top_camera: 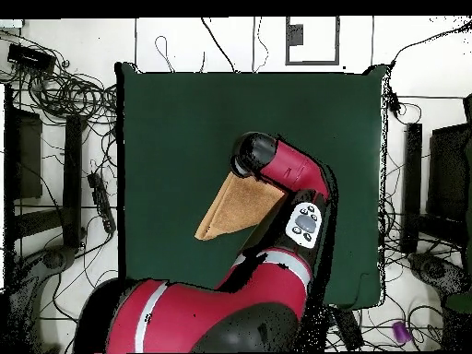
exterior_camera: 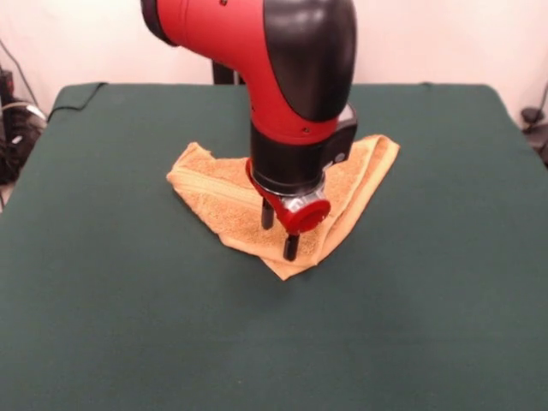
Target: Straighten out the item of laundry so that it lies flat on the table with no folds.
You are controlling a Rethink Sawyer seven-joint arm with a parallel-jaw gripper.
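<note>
A folded orange-tan terry towel lies in a rough triangle on the green worktop, directly beneath the jaws. The jaws stand open and empty, tips on or just above the cloth, apparently poised to pinch a folded layer.

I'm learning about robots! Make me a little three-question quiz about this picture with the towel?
1. True or false: the towel lies fully flat with no folds.
2. What colour is the table? A) green B) white C) blue
3. Fill in: the hand is right above the ____.

Key:
1. False. It is folded into a triangle shape.
2. A.
3. Towel. Its two dark fingers point down, spread apart, at the cloth.
</note>
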